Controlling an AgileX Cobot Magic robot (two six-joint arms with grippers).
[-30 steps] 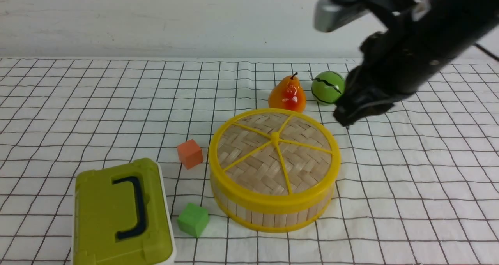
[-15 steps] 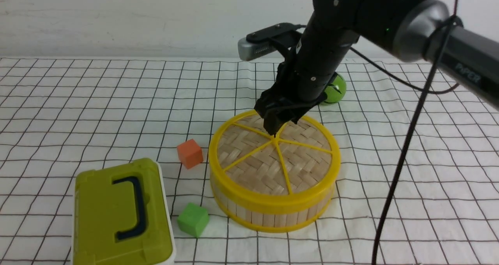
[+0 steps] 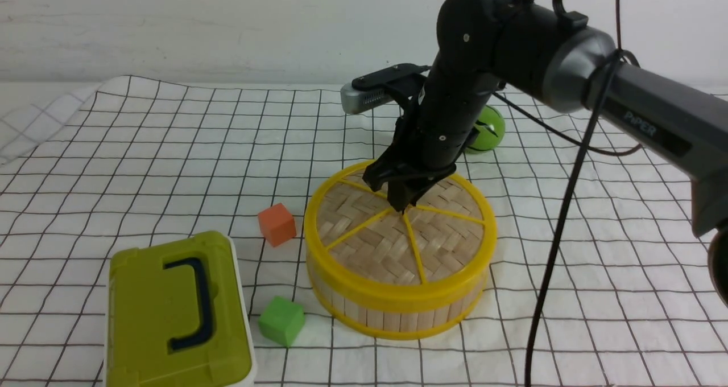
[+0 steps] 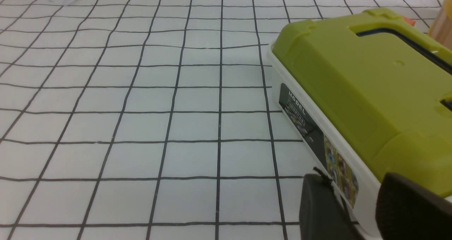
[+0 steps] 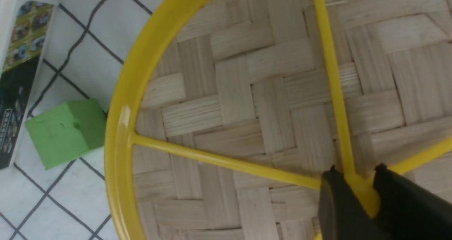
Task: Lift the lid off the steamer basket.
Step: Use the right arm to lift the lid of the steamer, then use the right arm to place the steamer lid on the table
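The lid (image 3: 364, 245) is a woven bamboo disc with a yellow rim and spokes, lying flat on the steamer basket (image 3: 398, 318) in the middle of the cloth. My right gripper (image 3: 401, 208) reaches straight down onto the lid's centre. In the right wrist view the right gripper (image 5: 356, 171) is open around the yellow centre knob (image 5: 363, 194), one finger on each side. The left gripper (image 4: 349, 178) shows only in the left wrist view. It sits low beside the olive-green box (image 4: 370, 91), its fingers a little apart with nothing between them.
The olive-green box (image 3: 176, 313) with a dark handle sits front left. An orange cube (image 3: 277, 223) and a green cube (image 3: 281, 320) lie just left of the basket. A green ball (image 3: 489, 128) is behind my right arm. The cloth's far left corner is rumpled.
My right arm swung in from the right rear, came down over the lid's centre and opened around the knob. The cloth's far left corner has pulled up. The lid has not moved.
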